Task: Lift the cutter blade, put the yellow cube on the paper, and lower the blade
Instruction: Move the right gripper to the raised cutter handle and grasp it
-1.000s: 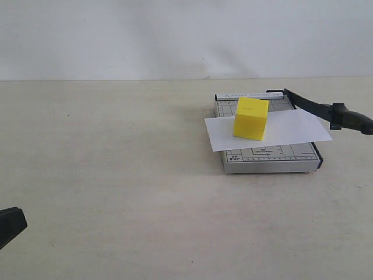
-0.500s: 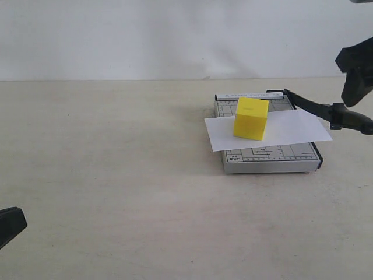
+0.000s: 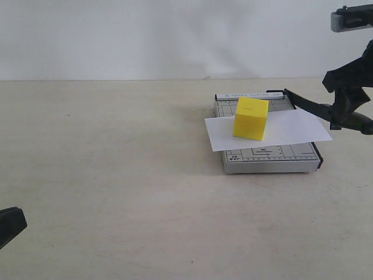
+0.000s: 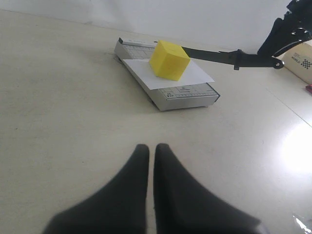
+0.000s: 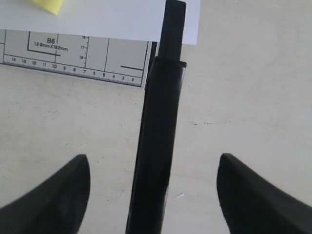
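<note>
R gripper (image 5: 153, 158): jaws wide apart, straddling cutter blade (image 3: 309, 104) handle, blade raised at far right. Yellow cube (image 3: 251, 118) sits on paper (image 3: 291, 131). L gripper (image 4: 151, 158): jaws together, near left.

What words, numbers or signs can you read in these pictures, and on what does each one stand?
"B6": on the grey trimmer base, right wrist view.
"128mmX182mm": just under it.
"14 13 12 11 10 9 8 7 6 5 4 3 2": along the base's ruler edge.
Side scale numbers: too small to trust.
Top strip print, exterior view: too blurred.
Pale box print, left wrist view: too blurred.
</note>
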Motion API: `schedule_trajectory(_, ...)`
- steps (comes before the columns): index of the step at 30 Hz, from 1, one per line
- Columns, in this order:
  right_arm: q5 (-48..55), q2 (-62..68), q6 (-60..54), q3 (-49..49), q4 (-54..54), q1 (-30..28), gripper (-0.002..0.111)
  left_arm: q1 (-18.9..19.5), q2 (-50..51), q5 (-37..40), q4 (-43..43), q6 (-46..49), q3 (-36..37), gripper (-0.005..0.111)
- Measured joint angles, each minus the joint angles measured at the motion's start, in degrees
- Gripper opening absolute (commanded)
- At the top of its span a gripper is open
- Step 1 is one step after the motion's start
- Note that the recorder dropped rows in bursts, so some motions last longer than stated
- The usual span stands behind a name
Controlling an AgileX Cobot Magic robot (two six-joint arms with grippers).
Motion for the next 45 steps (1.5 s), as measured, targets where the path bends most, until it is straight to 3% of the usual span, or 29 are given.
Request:
schedule_trajectory(5, -0.6, 1.3, 0.0, 0.0, 0.0, 0.0, 0.047, 0.0, 0.0, 0.0, 0.0, 0.0, 0.0, 0.004)
schedule_trajectory(20, -1.0, 4.8, 0.1, 0.0, 2.9, 0.0, 0.044, 0.0, 0.0, 0.0, 0.0, 0.0, 0.0, 0.004)
schedule_trajectory(21, -1.0, 4.9, 0.1, 0.0, 2.9, 0.0, 0.041, 0.0, 0.0, 0.0, 0.0, 0.0, 0.0, 0.004)
schedule_trajectory(25, -1.0, 4.9, 0.2, 0.0, 2.2, 0.0, 0.013, 0.0, 0.0, 0.0, 0.0, 0.0, 0.0, 0.004)
schedule_trajectory(28, -1.0, 5.0, 1.4, 0.0, 1.8, -0.2, 0.000, 0.0, 0.0, 0.0, 0.0, 0.0, 0.0, 0.004)
schedule_trajectory(35, -2.4, 4.3, 1.5, 1.3, 1.8, -0.2, 0.003, 0.0, 0.0, 0.0, 0.0, 0.0, 0.0, 0.004)
schedule_trajectory(45, -28.1, -0.2, 1.7, 25.1, 4.8, -0.5, 0.003, 0.0, 0.0, 0.0, 0.0, 0.0, 0.0, 0.004)
